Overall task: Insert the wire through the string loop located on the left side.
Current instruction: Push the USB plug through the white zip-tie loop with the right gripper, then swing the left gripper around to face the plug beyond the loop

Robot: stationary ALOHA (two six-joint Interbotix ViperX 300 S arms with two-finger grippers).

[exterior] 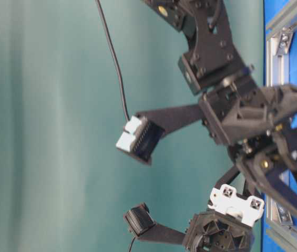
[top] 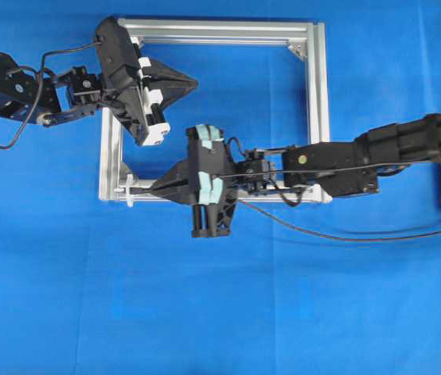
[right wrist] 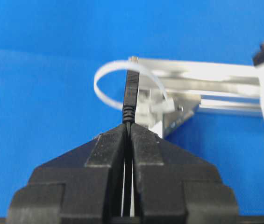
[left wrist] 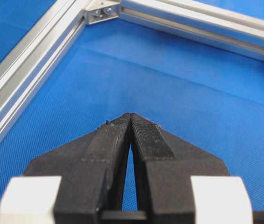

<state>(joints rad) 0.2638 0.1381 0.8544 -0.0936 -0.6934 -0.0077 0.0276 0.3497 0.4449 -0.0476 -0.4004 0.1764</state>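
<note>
The wire (right wrist: pixel 130 100) stands straight out from between the closed fingers (right wrist: pixel 110 149) of the right gripper (right wrist: pixel 128 128), pinched just behind its plug. In the right wrist view the black plug body and its ribbed collar rise directly above the fingertips, and the tip reaches up to the top arc of the loop (right wrist: pixel 104 74), a thin white band curling out from the end of the frame (right wrist: pixel 206 77). The plug overlaps the band's upper right part; whether the tip has passed inside the ring cannot be told from this angle. Behind the fingers the wire (top: pixel 345 168) runs along the right arm, and a second black length sags over the blue mat (top: pixel 220 312) toward the right edge.

From overhead, the right gripper (top: pixel 156 188) points left, its tip over the frame's (top: pixel 318 78) bottom bar near the lower left corner, just beside the small white loop (top: pixel 129 190) that sticks out there.

The left gripper (top: pixel 193 80) is well apart from the wire, pointing right over the inside of the frame near its top left corner. Its fingers (left wrist: pixel 143 135) are pressed together with nothing between them, above bare mat (left wrist: pixel 192 84), a corner bracket (left wrist: pixel 103 11) ahead of them.
</note>
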